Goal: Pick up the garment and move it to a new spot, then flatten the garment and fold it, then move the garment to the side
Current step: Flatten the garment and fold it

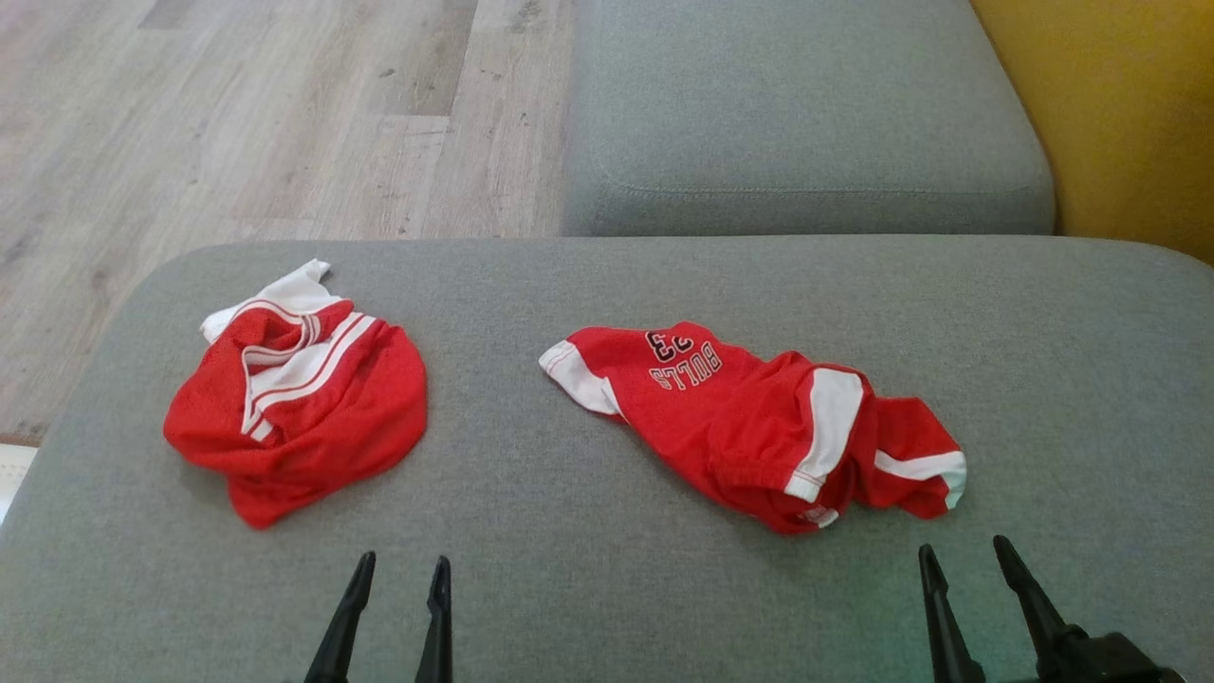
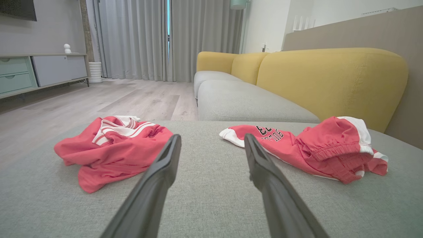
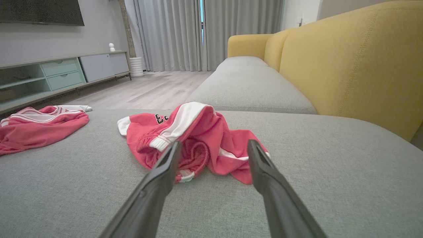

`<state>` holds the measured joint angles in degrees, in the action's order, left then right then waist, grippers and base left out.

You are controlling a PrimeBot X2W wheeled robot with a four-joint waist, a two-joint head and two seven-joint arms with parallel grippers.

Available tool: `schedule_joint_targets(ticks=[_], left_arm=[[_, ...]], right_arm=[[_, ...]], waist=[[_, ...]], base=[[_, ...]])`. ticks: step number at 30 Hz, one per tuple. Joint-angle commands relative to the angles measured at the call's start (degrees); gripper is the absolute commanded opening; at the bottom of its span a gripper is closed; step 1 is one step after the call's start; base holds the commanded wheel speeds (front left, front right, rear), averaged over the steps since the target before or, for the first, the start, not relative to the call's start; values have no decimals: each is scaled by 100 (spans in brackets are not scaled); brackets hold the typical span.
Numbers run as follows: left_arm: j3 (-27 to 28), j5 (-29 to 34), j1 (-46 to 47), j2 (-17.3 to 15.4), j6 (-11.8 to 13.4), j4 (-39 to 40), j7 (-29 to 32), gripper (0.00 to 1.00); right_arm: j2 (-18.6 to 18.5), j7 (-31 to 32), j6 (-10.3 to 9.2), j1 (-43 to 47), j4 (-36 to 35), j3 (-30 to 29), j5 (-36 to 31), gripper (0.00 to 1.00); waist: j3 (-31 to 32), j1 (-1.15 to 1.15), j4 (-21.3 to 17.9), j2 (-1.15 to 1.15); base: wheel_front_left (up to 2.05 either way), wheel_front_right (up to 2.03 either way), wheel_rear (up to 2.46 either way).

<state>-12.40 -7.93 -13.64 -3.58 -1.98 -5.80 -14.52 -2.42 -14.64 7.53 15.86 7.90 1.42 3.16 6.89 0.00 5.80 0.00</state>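
Left gripper and right gripper both spread open and empty, low over the grey cushion. Shorts lie crumpled just ahead of the right gripper, not touching it. Jersey is bunched ahead-left of the left gripper, well apart from the shorts. Yellow backrest far right.

Home living room. Evidence: long sofa with mustard-yellow fabric back and grey seat cushions; pale wood-plank floor; floor-length grey pleated curtains; low media cabinet with mint-green drawers along the wall; dark flat television screen mounted on the grey wall above it.
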Motion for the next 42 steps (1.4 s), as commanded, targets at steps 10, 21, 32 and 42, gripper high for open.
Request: schedule_joint_targets(ticks=[10,21,32,42], left_arm=[[-41,-173,211,69,130,82,-48,100],[-1044,-1006,692,69,-354,-532,-48,100],[-3075,-2854,2005,70,-548,-1657,-48,100],[-3924,-4299,3193,70,-549,-1809,-48,100]], right_arm=[[-46,-36,-4,-308,-167,166,-52,100],[-46,-36,-4,-424,-300,239,-140,100],[-46,-36,-4,-649,-431,488,-395,100],[-50,-36,-4,-942,-523,507,-428,100]], waist=[[-15,0,-54,0],[-326,0,-354,0],[-840,0,-1154,0],[-1436,0,-1661,0]], base=[[0,0,0],[0,0,0],[0,0,0],[0,0,0]])
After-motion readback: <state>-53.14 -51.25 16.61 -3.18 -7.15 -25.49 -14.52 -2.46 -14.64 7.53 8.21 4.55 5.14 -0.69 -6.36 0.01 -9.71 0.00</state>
